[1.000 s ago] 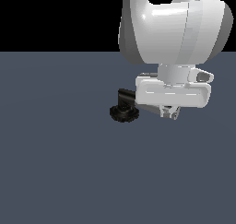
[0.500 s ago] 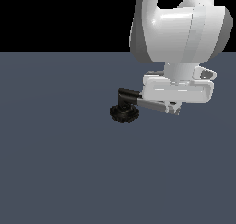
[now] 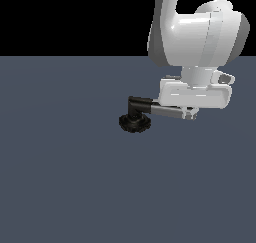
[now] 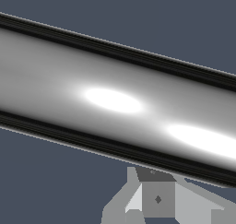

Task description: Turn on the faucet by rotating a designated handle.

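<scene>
Pushing gently sideways on the shiny grey metal bar handle [image 3: 167,110] beside the black ribbed round faucet base [image 3: 134,122], white gripper [image 3: 189,115] sitting right over it, jaw state hidden, staying near the far tip.

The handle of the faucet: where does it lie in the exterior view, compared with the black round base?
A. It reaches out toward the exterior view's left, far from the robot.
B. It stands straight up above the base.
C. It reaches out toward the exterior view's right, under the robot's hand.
C: the handle runs from the black elbow above the base toward the exterior view's right, ending beneath the gripper.
</scene>
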`<state>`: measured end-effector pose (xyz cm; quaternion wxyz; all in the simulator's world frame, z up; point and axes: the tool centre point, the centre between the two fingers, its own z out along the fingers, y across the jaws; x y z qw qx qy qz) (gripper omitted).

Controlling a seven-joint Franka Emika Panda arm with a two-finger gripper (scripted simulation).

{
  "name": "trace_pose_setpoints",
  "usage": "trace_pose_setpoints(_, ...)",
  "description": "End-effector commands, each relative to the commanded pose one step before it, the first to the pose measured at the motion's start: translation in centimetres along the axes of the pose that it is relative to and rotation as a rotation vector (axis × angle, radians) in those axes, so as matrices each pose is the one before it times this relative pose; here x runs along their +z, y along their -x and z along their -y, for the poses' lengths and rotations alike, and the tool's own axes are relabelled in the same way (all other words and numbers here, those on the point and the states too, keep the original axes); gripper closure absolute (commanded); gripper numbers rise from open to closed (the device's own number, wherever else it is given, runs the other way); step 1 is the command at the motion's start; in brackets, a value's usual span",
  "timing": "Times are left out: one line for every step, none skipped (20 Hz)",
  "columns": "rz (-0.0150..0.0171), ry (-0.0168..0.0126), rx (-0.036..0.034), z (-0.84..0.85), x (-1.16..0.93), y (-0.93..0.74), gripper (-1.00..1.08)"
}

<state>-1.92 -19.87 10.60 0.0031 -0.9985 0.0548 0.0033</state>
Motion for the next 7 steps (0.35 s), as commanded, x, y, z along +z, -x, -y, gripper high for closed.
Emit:
trace_pose_setpoints(-0.00652, 0.00551, 0.01435, -1.588, -0.092, -0.751, 1.08)
trace_pose_setpoints(-0.00010, 0.00006, 0.00068, -0.256, -0.004, -0.248, 1.08)
trace_pose_setpoints(0.00000, 0.00000, 0.00000, -0.216, 0.002, -0.258, 1.08)
trace_pose_setpoints(-0.00010, 0.00005, 0.00068, -0.253, -0.004, -0.245, 1.08)
trace_pose_setpoints(-0.00010, 0.00005, 0.00068, -0.251, -0.004, -0.244, 1.08)
trace_pose_setpoints(0.00000, 0.00000, 0.00000, -0.210, 0.002, -0.254, 1.08)
trace_pose_setpoints(0.00000, 0.00000, 0.00000, 0.000, 0.000, 0.000, 1.08)
